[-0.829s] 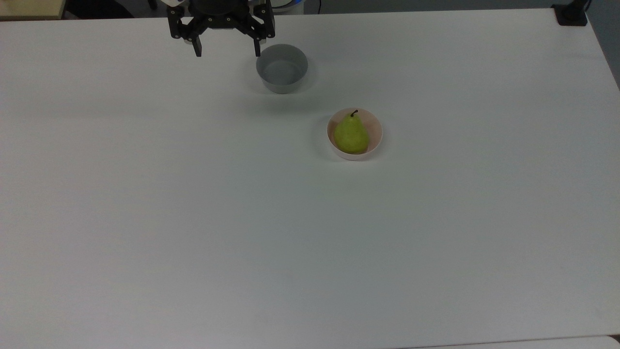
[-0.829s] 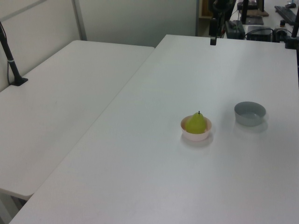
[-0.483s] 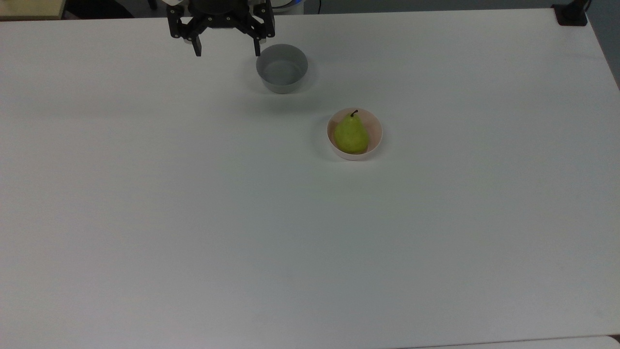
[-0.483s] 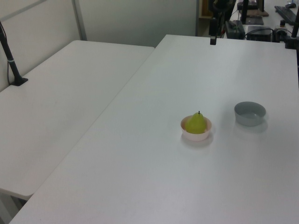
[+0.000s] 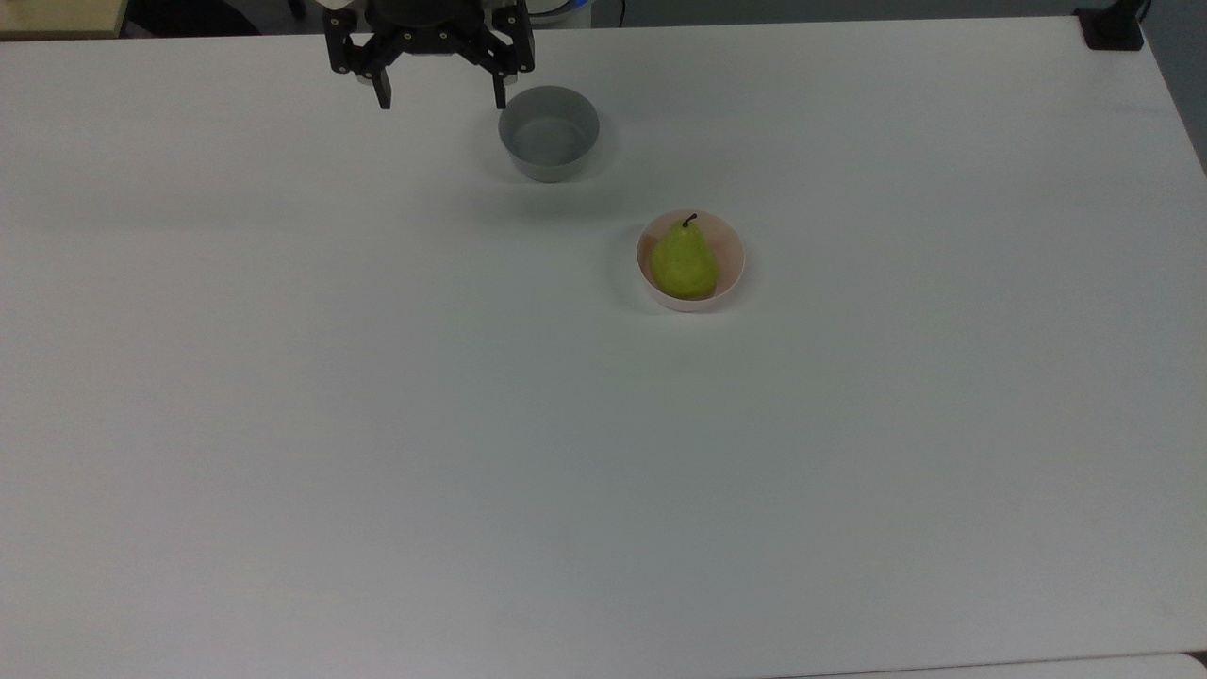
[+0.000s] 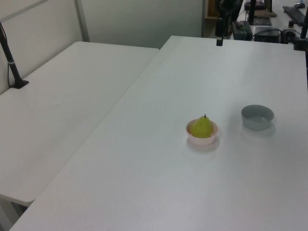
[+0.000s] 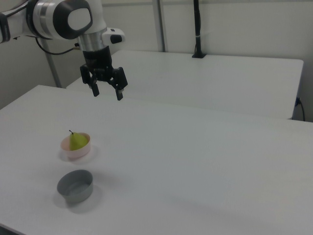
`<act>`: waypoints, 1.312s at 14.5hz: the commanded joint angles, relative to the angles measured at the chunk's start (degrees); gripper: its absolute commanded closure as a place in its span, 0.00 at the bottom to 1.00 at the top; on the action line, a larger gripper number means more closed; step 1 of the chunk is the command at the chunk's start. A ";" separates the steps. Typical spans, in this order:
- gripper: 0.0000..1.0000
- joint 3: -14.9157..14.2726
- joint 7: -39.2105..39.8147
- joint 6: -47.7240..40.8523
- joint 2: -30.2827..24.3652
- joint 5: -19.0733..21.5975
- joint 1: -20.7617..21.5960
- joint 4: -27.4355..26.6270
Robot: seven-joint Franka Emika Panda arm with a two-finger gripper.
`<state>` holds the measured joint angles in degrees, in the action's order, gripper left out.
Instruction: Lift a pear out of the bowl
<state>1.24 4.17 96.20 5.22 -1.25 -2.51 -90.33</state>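
The small yellow-green pear [image 5: 685, 261] with a dark stem lies inside the round pale pink bowl [image 5: 732, 283] on the white worktop [image 5: 377, 424]. The black two-finger gripper [image 5: 440, 100] hangs above the worktop with its jaws open and empty, well apart from the pear. In the top view, a round grey bowl [image 5: 549, 133] stands just beside the gripper, on its right.

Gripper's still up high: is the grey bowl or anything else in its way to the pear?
Nothing visible blocks it. The open gripper hangs above the table; the grey bowl sits low, apart from the pink bowl holding the pear, whose top is uncovered.
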 commanded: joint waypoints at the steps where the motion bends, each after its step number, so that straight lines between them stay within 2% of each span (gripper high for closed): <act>1: 0.00 -0.19 0.75 -0.75 -1.18 1.16 -0.56 -0.11; 8: 0.00 -0.27 0.93 -0.75 -1.18 1.16 -0.56 -0.11; 11: 0.00 -0.80 6.53 -4.25 -1.27 1.25 -0.65 -0.11; 15: 0.00 -1.42 6.38 -4.27 -0.39 2.39 -0.56 2.08; 17: 0.00 -1.42 6.38 -4.18 -0.30 2.31 0.22 2.09; 19: 0.00 -1.76 6.12 -4.44 -0.39 1.78 3.29 2.00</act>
<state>0.21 9.10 93.61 5.02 -0.10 -2.68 -89.10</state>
